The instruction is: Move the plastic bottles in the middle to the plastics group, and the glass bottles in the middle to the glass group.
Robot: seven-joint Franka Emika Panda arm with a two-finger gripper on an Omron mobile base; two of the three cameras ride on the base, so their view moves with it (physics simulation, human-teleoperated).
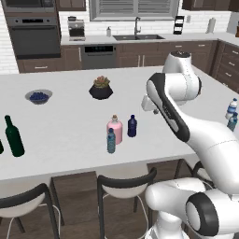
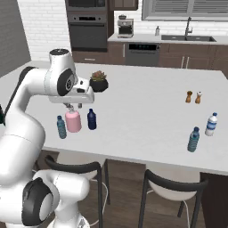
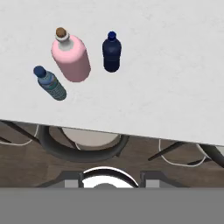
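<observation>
- Three bottles stand upright close together near the counter's front edge, in the upper left of the hand view: the pink bottle [image 3: 71, 54], the teal bottle [image 3: 51, 83] just beside it and the navy bottle [image 3: 112, 51] on its other side.
- The pink one looks like glass: heavier, slick, breakable. I'd grip its round body low.
- The slim plastic ones look light and tippy; take them mid-body.
- The gripper [image 2: 71, 106] hangs high up and short of the bottles, on my base's side of them, holding nothing; whether its jaws are spread I cannot tell.
</observation>
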